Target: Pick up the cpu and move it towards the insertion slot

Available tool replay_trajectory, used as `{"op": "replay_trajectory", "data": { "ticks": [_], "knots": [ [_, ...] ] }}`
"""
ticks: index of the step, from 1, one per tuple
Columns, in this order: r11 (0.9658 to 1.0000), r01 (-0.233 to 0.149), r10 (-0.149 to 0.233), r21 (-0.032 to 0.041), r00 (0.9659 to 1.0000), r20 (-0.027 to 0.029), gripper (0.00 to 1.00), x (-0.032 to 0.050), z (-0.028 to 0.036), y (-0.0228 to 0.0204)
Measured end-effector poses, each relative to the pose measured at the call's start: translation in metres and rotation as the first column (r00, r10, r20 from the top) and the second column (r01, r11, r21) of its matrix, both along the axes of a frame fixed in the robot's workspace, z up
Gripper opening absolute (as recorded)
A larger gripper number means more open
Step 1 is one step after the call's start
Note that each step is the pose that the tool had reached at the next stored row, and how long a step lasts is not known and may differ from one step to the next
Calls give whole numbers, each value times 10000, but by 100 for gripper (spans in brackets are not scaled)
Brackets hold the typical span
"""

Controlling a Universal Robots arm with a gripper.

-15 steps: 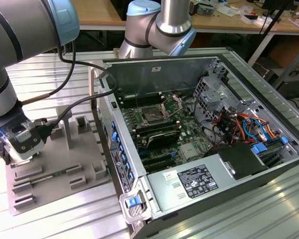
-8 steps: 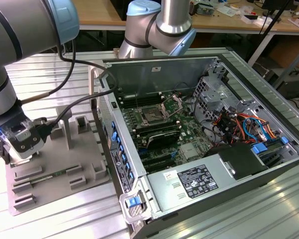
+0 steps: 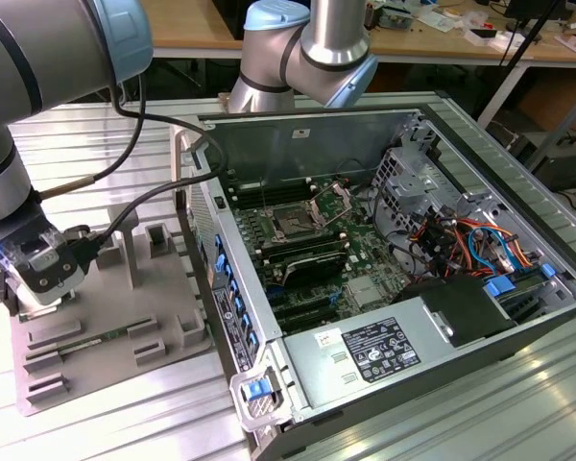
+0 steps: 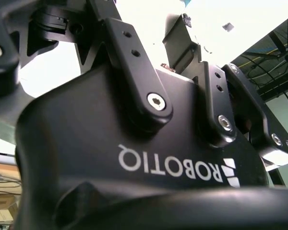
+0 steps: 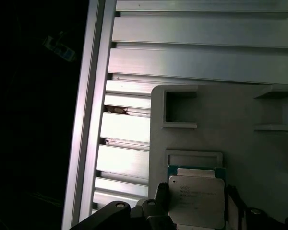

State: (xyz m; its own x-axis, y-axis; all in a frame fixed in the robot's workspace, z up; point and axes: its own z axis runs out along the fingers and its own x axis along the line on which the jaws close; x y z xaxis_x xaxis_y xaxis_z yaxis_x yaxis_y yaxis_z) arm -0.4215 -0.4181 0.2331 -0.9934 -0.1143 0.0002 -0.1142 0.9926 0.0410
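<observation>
Hanging low over the tray point(image 3: 125, 317) at the exterior view's left, the gripper point(image 3: 40, 274) has its jaws clenched on two opposite edges of the cpu point(image 5: 197, 200), which sits just beside a raised block point(image 5: 194, 158) in the first wrist view, well apart from the insertion slot point(image 3: 293, 224) inside the case point(image 3: 307, 134).

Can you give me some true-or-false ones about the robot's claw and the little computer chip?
1. The claw is down by the grey tray. True.
2. The cpu sits in the insertion slot. False: it is right at the claw, by the tray.
3. The computer case is open, so you can see inside. True.
4. The tray lies inside the computer case. False: it lies outside, to the exterior view's left of the case.
</observation>
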Motion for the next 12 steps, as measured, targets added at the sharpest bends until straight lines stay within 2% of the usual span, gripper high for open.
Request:
{"op": "replay_trajectory", "data": {
  "ticks": [12],
  "knots": [
    [10000, 0, 0, 9, 10000, 0, 55, 0, 41, 0]
  ]
}}
